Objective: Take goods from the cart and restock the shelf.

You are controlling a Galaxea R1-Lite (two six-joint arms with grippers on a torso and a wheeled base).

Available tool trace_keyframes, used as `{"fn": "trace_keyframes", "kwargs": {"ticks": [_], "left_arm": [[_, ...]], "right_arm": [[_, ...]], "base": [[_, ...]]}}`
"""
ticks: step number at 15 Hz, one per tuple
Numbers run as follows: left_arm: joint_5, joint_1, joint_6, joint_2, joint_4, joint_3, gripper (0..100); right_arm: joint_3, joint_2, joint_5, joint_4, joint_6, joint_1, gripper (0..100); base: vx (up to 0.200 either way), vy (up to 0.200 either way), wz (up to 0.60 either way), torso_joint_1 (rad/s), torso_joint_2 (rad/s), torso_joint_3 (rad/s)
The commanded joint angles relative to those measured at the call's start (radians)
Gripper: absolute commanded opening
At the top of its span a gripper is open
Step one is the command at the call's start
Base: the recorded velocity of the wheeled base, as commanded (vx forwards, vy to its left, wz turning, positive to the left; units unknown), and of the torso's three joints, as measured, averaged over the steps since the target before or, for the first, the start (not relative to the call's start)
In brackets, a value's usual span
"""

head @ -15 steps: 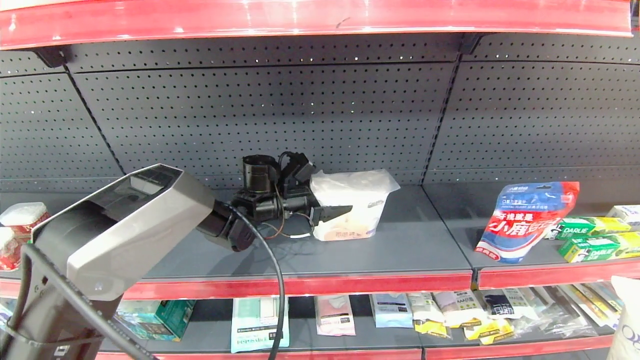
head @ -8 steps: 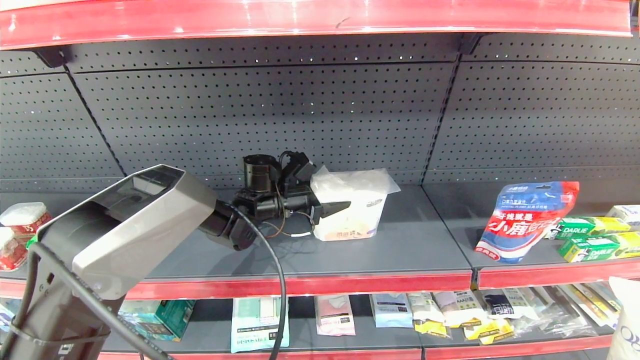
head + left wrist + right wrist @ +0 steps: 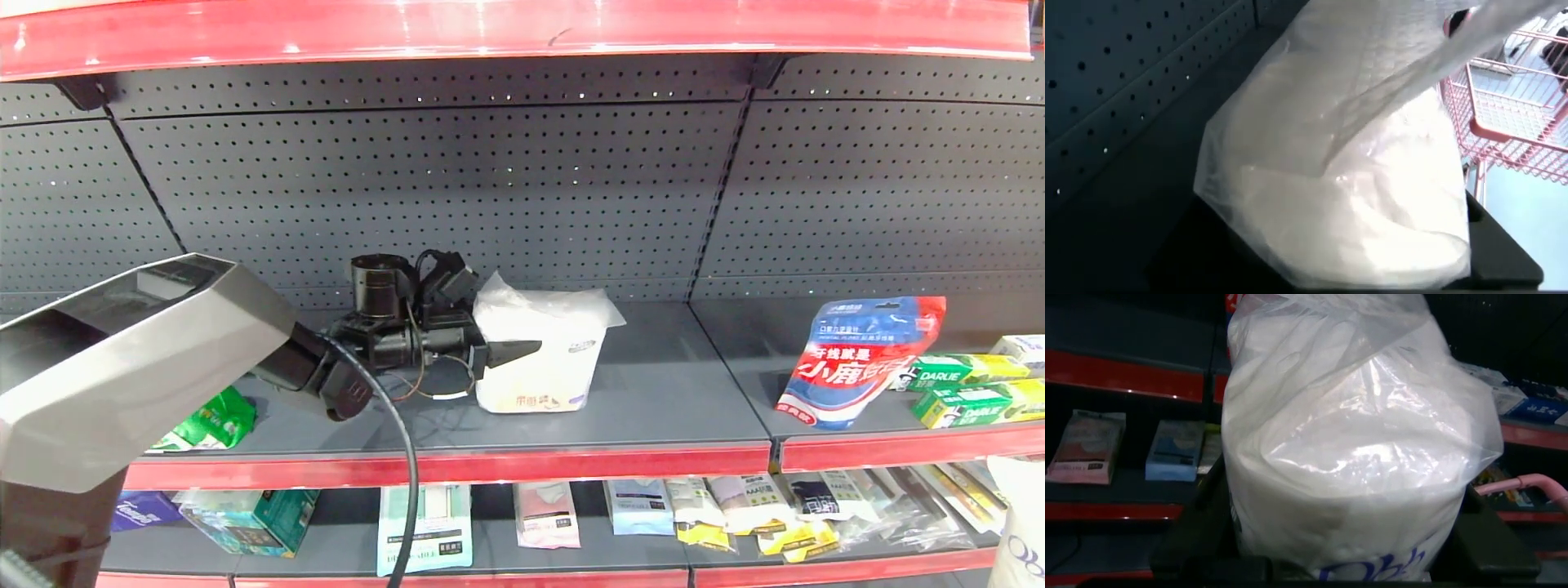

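Note:
A white tissue pack [image 3: 543, 359] in clear plastic stands on the grey middle shelf [image 3: 669, 400], left of centre. My left gripper [image 3: 522, 339] reaches in from the left and is shut on it, with one black finger [image 3: 510, 353] across its front. The same pack [image 3: 1355, 188] shows close up in the left wrist view, next to the pegboard. My right gripper [image 3: 1343, 539] is shut on a second white pack [image 3: 1355, 449] in a plastic bag, low at the right [image 3: 1020, 523], its fingers [image 3: 1192, 535] on either side.
A blue and red pouch [image 3: 857, 359] and green boxes [image 3: 963, 392] stand on the right shelf bay. A green packet [image 3: 212, 420] lies at the left. Flat packets [image 3: 547, 514] line the lower shelf. A pink cart [image 3: 1527, 122] stands behind. Bare shelf lies between pack and pouch.
My left arm has moved left along the shelf, carrying the tissue pack with it. The green packet at the left has come into sight.

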Motion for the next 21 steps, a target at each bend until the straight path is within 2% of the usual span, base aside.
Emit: {"fn": "trace_keyframes", "kwargs": {"ticks": [1,4,6,14,21], "left_arm": [[-0.015,0.020,-0.004,-0.067,-0.070,0.111,0],[-0.048,0.043,-0.004,-0.077,-0.216,0.289,0],[-0.048,0.045,-0.006,-0.075,-0.261,0.328,0],[-0.114,0.077,-0.006,-0.074,-0.310,0.377,0],[-0.119,0.077,-0.003,-0.075,-0.326,0.383,0]], "right_arm": [[0.001,0.001,0.000,0.002,-0.001,0.000,0],[0.004,0.001,0.000,0.000,-0.001,0.000,0],[0.004,0.001,0.000,0.000,-0.001,0.000,0],[0.004,0.003,0.000,0.000,-0.001,-0.002,0],[0.004,0.003,0.000,0.000,-0.001,-0.002,0]], "base": [[0.000,0.000,0.00,0.000,0.00,0.000],[0.000,0.000,0.00,0.000,0.00,0.000],[0.000,0.000,0.00,0.000,0.00,0.000],[0.000,0.000,0.00,0.000,0.00,0.000],[0.000,0.000,0.00,0.000,0.00,0.000]]}}
